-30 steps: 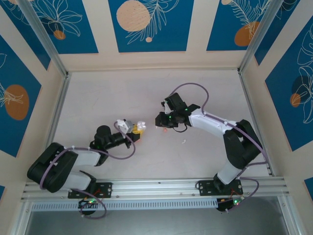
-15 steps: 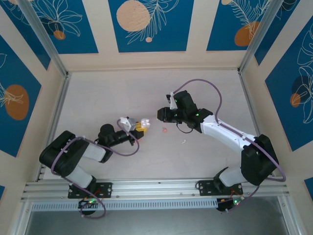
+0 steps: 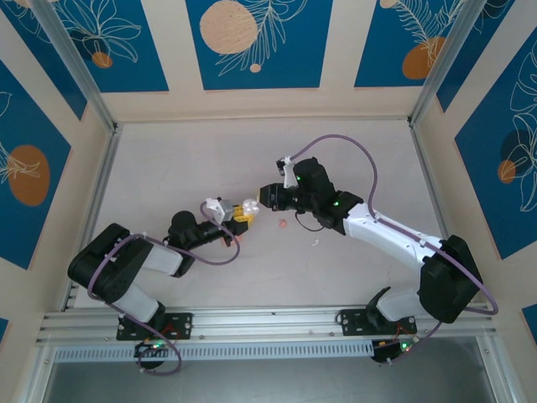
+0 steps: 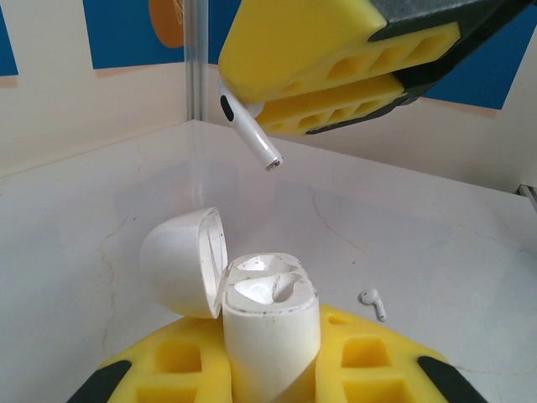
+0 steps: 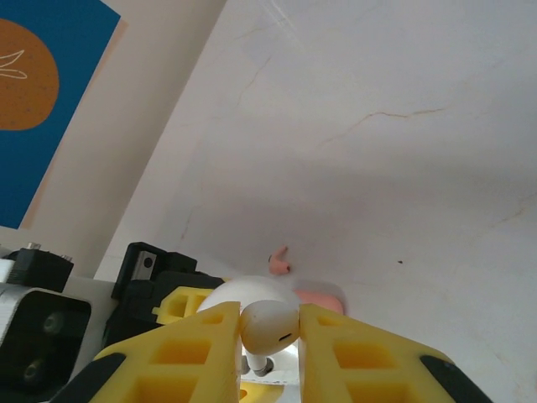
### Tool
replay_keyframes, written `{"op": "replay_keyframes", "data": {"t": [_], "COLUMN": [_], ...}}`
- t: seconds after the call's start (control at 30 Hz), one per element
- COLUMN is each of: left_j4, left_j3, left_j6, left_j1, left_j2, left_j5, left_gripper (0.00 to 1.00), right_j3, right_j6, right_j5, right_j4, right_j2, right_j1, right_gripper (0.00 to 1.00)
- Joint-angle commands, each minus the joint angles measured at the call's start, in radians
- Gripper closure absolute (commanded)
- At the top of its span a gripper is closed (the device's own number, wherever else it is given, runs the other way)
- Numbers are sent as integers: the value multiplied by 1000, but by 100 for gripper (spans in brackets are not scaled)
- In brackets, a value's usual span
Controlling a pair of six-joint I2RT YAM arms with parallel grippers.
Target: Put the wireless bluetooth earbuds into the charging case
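The charging case (image 4: pixel 268 336) stands upright with its lid (image 4: pixel 180 262) swung open to one side, both wells showing (it looks white here rather than pink). The left gripper (image 4: pixel 270 369) is clenched on the case's lower body, a yellow finger on either side. One earbud (image 4: pixel 250 132) hangs over the open case, stem pointing down and clear of the rim. It is pinched by its head between the yellow fingers of the right gripper (image 5: pixel 270 336), which is clamped on it. The second earbud (image 4: pixel 372 302) lies on the pale table (image 4: pixel 419 227), apart from the case. A small pink piece (image 5: pixel 279 262) rests on the table nearby.
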Motion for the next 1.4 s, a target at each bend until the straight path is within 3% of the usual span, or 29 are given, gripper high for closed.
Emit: {"op": "replay_keyframes", "data": {"t": [0.0,1.37], "left_j4": [52,53], "left_j3": [19,47], "left_j6": [-19,-84], "left_j1": [-9,-10], "left_j2": [-2,-64], "left_j5": [8,-52], "left_gripper": [93,92], "right_j3": [-15,-58], "right_j6": [9,-25], "right_j5": [19,128], "right_j4": [46,81], "right_j2": [5,18], "right_j1": [21,106], "right_gripper": [78,78]}}
